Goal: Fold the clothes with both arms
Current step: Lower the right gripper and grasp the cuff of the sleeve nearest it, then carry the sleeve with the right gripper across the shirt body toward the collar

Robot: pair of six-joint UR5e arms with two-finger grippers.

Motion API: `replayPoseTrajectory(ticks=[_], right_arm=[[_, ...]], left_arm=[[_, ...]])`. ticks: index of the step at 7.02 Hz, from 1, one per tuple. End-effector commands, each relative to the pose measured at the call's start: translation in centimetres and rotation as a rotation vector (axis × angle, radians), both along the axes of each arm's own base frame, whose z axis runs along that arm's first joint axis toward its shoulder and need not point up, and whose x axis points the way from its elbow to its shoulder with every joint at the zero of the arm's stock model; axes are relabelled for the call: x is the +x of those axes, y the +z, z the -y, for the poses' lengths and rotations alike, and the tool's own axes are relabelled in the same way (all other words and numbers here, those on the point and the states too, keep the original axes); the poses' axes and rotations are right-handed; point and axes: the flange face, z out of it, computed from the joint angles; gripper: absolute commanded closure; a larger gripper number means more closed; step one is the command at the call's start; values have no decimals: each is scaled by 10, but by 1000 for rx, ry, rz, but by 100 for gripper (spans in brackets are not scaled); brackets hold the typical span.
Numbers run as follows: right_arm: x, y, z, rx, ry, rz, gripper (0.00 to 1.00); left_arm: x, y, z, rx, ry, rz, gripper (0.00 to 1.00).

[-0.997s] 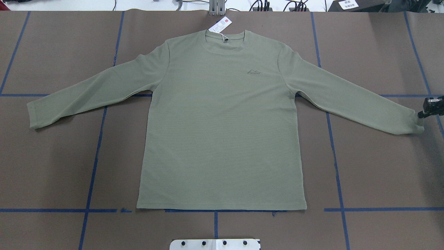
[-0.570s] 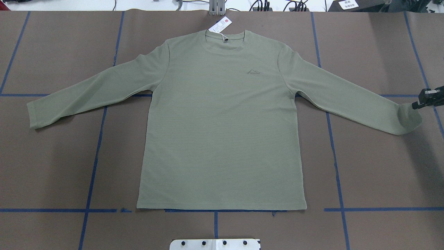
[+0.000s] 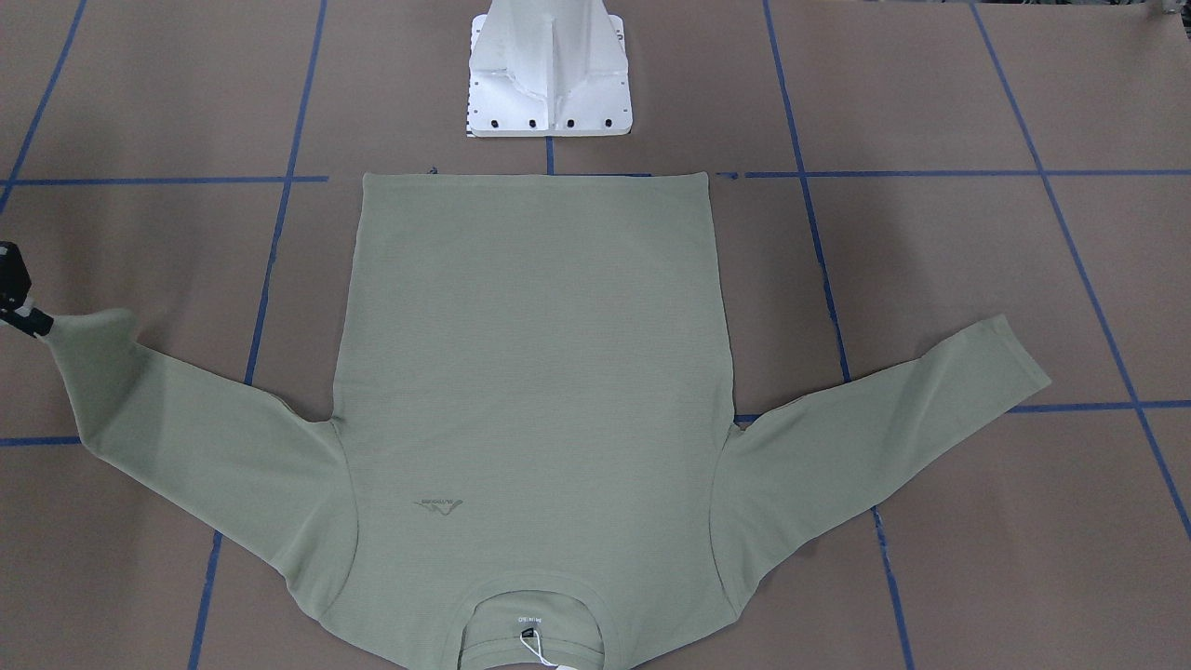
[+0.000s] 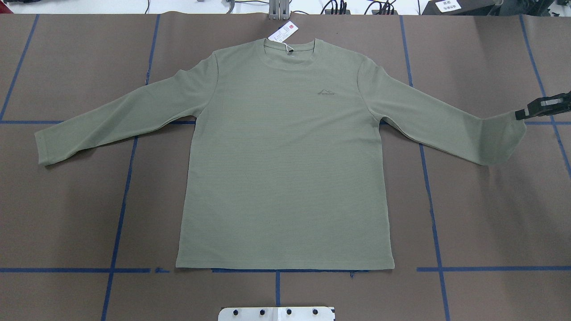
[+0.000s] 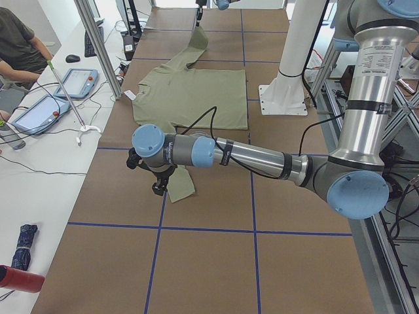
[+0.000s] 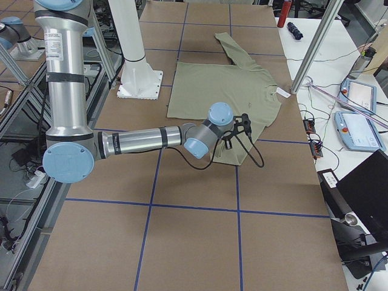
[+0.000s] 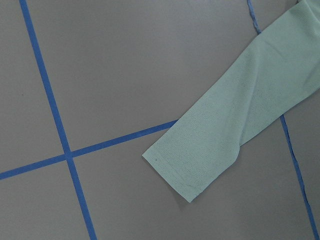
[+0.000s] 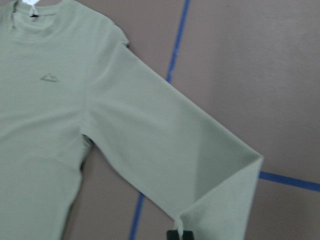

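Seen from overhead, the sage-green shirt [image 4: 285, 169] lies face up and spread flat in the middle of the brown table [image 4: 490, 214]. Its collar points to 12 o'clock and its hem to 6 o'clock, just short of a strip of the blue tape lines [image 4: 118, 223]. A white hang tag [image 4: 283, 32] sticks out past the collar at 12 o'clock, and a small tonal logo [image 4: 327, 92] sits on the chest toward 1 o'clock. At 3 o'clock the right gripper [image 4: 523, 114] is clenched on the corner of that sleeve's cuff, which is lifted off the table (a shadow lies beneath it). The other sleeve reaches to 9 o'clock, its cuff flat on the table and crossing a tape line. In the view from the table's left end, the left gripper [image 5: 159, 188] hangs over that cuff's edge, and its claw is open. The white pedestal base [image 3: 551, 70] stands just beyond the hem.
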Motion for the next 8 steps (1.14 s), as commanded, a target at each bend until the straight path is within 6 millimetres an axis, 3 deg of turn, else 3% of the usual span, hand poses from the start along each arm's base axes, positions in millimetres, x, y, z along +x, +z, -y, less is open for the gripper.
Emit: replayPoseTrajectory(ticks=[1,2,3,4,5,7,8], right_arm=[[-152,-162,4,-31,32,164,100],[-249,-222,-25,-53,106,195,100],[-326,-280,-54,-30,183,147,100],[-356,-333,-61,-27,206,117,100],[-383,-368,-45,-44,219,106,100],[-461,-421,4,-123,325,64,100],[-496,-434,25,-138,347,8,100]], left_arm=[[1,5,1,-10,2,0,0],[2,6,1,-12,2,-1,0],[2,13,3,-25,5,-1,0],[4,17,4,-28,8,-1,0],[4,15,4,-28,3,-2,0],[4,12,4,-23,2,-3,0],[4,11,5,-20,2,-3,0]])
